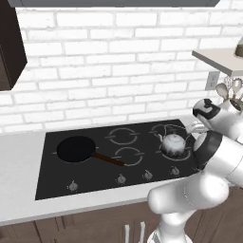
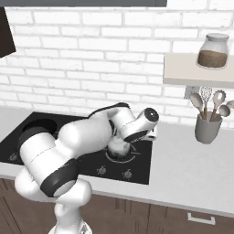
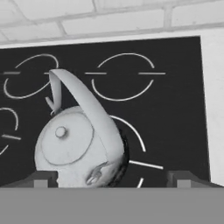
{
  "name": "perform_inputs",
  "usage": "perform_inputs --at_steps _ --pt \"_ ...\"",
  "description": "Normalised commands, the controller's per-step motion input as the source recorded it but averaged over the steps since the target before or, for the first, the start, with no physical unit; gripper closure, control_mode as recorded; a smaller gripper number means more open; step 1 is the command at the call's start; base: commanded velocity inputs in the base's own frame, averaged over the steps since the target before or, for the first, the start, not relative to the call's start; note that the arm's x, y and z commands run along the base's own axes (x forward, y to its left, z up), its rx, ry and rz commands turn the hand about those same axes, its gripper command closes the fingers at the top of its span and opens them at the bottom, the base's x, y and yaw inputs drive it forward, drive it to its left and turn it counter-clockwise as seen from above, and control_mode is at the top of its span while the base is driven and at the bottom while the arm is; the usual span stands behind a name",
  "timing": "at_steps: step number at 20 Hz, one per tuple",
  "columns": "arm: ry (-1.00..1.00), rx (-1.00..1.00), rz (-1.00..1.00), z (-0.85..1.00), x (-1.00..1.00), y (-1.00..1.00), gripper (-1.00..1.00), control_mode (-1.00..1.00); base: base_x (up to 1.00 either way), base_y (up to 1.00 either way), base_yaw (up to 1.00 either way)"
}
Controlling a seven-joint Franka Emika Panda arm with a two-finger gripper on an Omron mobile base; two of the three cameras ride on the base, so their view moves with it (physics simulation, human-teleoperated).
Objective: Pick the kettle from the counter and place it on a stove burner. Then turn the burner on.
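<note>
The kettle (image 1: 173, 144) is sitting upright on the front right stove burner (image 1: 182, 155) of the black cooktop (image 1: 52, 180), well apart from the frying pan (image 1: 76, 149). The gripper (image 3: 112, 178) is hanging above the kettle, jaws spread wide, holding nothing.

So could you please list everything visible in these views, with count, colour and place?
kettle: one, shiny silver, standing on the front right stove burner
cooktop: one, black glass, set in the counter, printed grey burner rings
frying pan: one, black with brown handle, left side of cooktop
knobs: five, grey, along the cooktop front edge
utensil holder: one, grey, on the counter right of the cooktop, holding spoons and a whisk
jar: one, glass with brown contents, on the pale wall shelf
wall: white brick, behind the counter
arm: one, white with dark joints; its fingers stand open either side of the kettle
</note>
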Motion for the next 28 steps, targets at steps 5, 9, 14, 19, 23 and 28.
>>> perform_inputs --at_steps 5,9,14,19,23,28 --pt "0.0 -0.02 0.0 0.03 -0.55 0.18 -1.0 -1.0 0.0 0.0 0.0" --pt "0.0 0.0 0.0 0.0 -0.77 -0.02 -1.0 -1.0 0.0 0.0 0.0" --pt "0.04 -0.01 0.0 0.0 -0.61 -0.01 -1.0 -1.0 0.0 0.0 0.0" --pt "0.1 -0.09 0.0 -0.07 -0.31 0.0 -1.0 -1.0 0.0 0.0 0.0" --pt "0.12 -0.1 -0.02 -0.08 -0.02 0.0 -1.0 -1.0 0.0 0.0 0.0" --pt "0.11 -0.09 -0.03 -0.16 0.0 0.0 -1.0 -1.0 0.0 0.0 0.0"
